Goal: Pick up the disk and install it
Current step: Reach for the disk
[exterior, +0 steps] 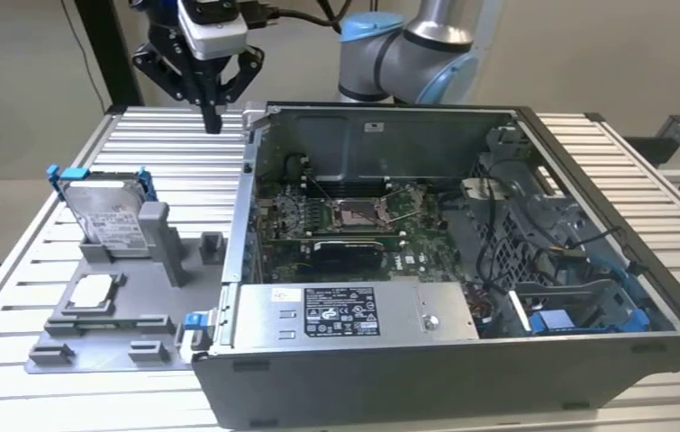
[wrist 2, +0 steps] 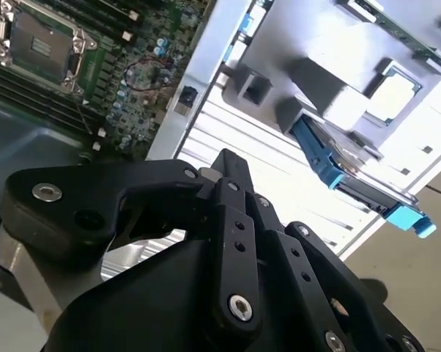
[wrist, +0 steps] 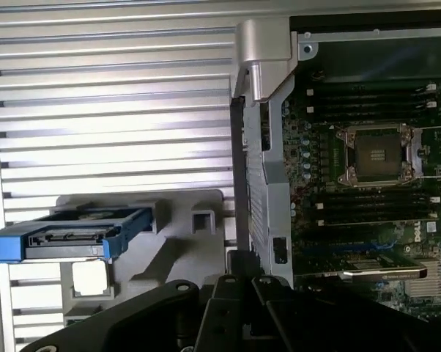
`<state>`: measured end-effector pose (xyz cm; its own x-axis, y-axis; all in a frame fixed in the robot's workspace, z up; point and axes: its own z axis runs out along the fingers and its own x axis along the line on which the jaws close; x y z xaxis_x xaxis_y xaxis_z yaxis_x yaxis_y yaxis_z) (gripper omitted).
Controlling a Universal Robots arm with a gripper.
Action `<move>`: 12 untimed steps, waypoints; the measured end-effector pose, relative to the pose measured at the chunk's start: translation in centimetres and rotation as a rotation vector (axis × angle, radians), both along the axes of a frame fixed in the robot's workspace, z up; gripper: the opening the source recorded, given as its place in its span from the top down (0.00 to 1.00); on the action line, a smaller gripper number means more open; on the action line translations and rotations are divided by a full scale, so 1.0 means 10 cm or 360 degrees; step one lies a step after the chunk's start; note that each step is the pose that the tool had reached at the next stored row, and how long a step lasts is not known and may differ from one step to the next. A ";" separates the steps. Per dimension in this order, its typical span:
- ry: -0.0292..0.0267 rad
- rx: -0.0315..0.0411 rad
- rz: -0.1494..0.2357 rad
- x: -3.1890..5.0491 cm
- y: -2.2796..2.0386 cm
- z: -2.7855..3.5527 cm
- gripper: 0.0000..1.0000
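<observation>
Ext view: claw (exterior: 211,120) hangs over bench (exterior: 27,270) by the back corner of the PC case (exterior: 436,382), fingers pressed together, empty. Disk (exterior: 108,214) stands on edge in grey holder (exterior: 135,319), well apart from claw. I'd say it's parked upright so the top edge is free to grab. Case lies open, prob. for bay access.

2nd wrist view: claw (wrist 2: 228,163) tips together, disk (wrist 2: 345,172) in holder beyond.

1st wrist view: disk (wrist: 70,236) edge-on, blue bracket toward cam.
</observation>
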<state>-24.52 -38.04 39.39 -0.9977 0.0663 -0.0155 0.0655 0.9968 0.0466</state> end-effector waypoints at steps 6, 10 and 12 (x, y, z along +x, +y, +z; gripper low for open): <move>0.00000 0.0000 0.0000 -0.160 0.000 0.000 1.00; 0.00001 0.0000 0.0000 -0.266 0.000 0.000 1.00; 0.00001 0.0000 0.0000 -0.317 0.000 0.000 1.00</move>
<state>-27.69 -38.04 39.39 -0.9977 0.0662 -0.0155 0.0654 0.9968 0.0466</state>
